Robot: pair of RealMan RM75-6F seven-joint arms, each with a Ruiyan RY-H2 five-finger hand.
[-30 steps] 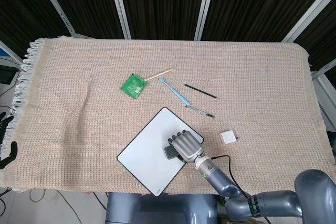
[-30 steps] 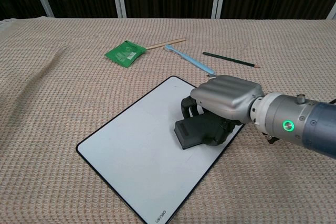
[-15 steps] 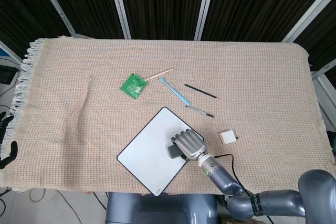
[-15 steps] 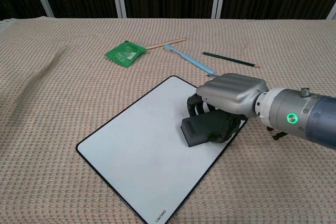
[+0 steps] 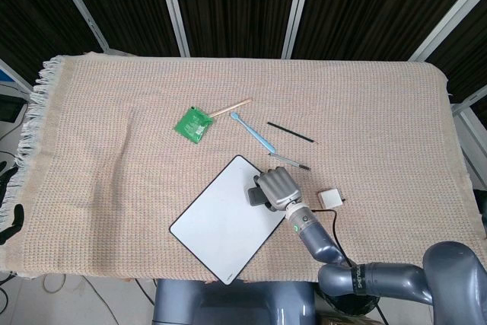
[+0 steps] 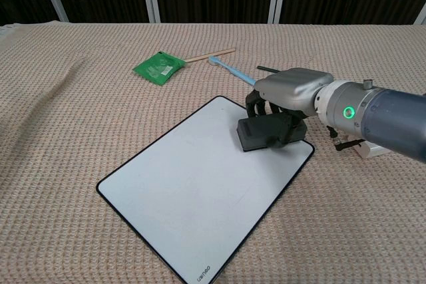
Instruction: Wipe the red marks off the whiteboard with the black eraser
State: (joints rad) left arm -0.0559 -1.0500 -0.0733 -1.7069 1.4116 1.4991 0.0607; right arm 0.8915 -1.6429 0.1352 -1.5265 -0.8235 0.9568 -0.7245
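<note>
The whiteboard (image 5: 217, 222) (image 6: 193, 191) lies tilted on the woven cloth near the table's front edge; its surface looks plain white, with no red marks visible. My right hand (image 5: 277, 187) (image 6: 293, 94) grips the black eraser (image 5: 255, 194) (image 6: 266, 132) and presses it on the board near its far right edge. The fingers curl over the eraser's top and hide much of it. My left hand shows only as dark fingers (image 5: 7, 188) at the far left edge of the head view, off the table.
Beyond the board lie a green packet (image 5: 192, 123), a wooden stick (image 5: 230, 107), a blue toothbrush (image 5: 253, 134), a black pencil (image 5: 290, 132) and a grey pen (image 5: 290, 160). A small white box (image 5: 330, 199) sits just right of my hand.
My right hand has slid the eraser across the board, away from me toward its far right edge. The board has stayed put.
</note>
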